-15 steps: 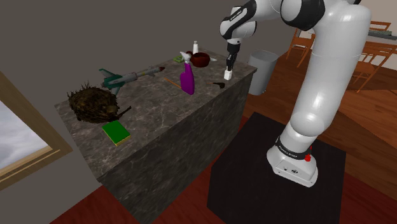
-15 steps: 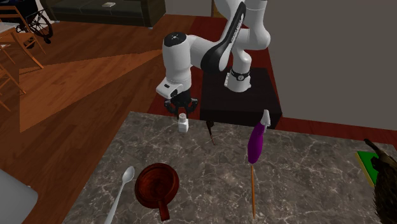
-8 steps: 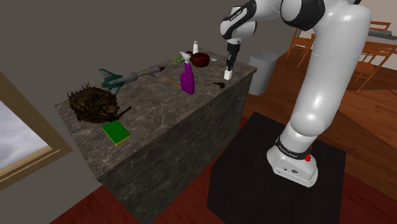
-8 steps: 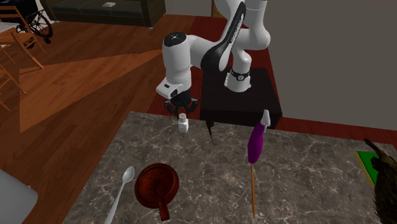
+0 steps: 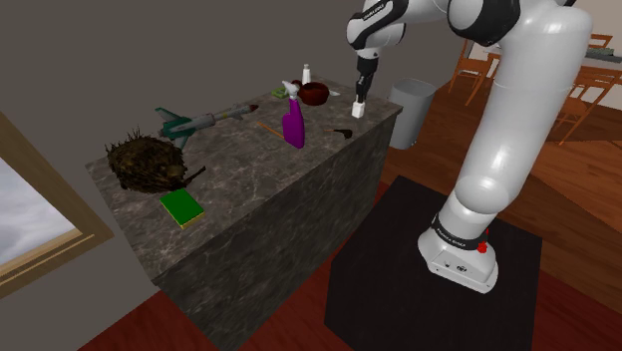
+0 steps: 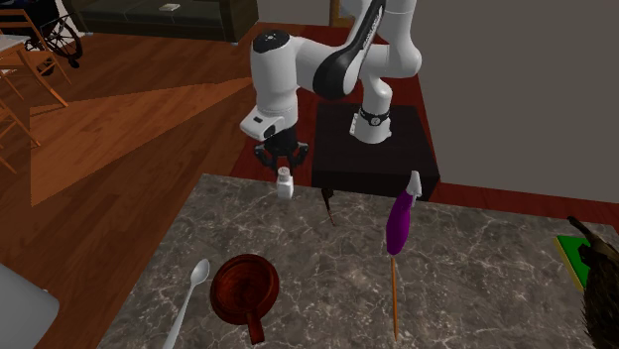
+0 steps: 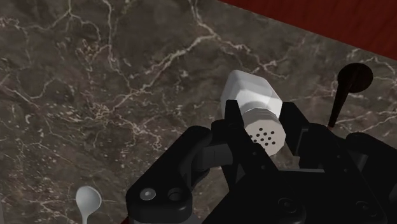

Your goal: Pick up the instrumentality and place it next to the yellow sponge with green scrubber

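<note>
The all-black two-finger gripper [image 6: 283, 171] had its fingers closed narrowly on the perforated cap end of the small white shaker [image 7: 253, 100]. The shaker's squarish body hung below them, apparently clear of the dark marbled stone counter [image 5: 254, 175], near its corner at the shoulder view's right. The flat yellow sponge with its green scrubber face [image 5: 181, 207] lay well apart, at the counter's opposite end toward the shoulder view's left. It sat just beside a spiky brown mass [image 5: 147, 163] and near the counter's front edge.

The hold was the first worry: a grip so high on the shaker (only the cap seemed pinched) might let it twist or slip during a fast swing. The upright purple spray bottle [image 5: 293, 126] stood between shaker and sponge, so a low carry could topple it. A careless release could also land the shaker on the spikes or send it over the edge.
</note>
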Robot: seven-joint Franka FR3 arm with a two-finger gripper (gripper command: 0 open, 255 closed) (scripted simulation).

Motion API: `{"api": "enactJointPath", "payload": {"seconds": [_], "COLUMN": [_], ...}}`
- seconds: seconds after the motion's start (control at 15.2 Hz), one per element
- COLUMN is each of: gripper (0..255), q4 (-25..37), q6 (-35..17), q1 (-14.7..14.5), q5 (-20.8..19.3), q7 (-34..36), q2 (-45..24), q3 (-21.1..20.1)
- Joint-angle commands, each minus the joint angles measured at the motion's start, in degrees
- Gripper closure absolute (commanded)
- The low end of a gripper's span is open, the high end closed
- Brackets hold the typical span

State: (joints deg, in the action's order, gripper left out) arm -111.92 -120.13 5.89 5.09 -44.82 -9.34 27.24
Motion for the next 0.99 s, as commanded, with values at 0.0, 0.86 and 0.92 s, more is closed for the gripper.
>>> {"api": "enactJointPath", "payload": {"seconds": [0.0, 0.86, 0.92], "gripper": [255, 255, 255], "q4": [0.86, 7.75, 8.38], "q6": [1.40, 10.78, 11.52], "q1": [-0.08, -0.36, -0.37], "q5": [-0.37, -2.06, -2.13], "q7": [0.27, 1.44, 1.49], "q2": [0.60, 3.44, 3.57], "q3": [0.06, 0.29, 0.30]}}
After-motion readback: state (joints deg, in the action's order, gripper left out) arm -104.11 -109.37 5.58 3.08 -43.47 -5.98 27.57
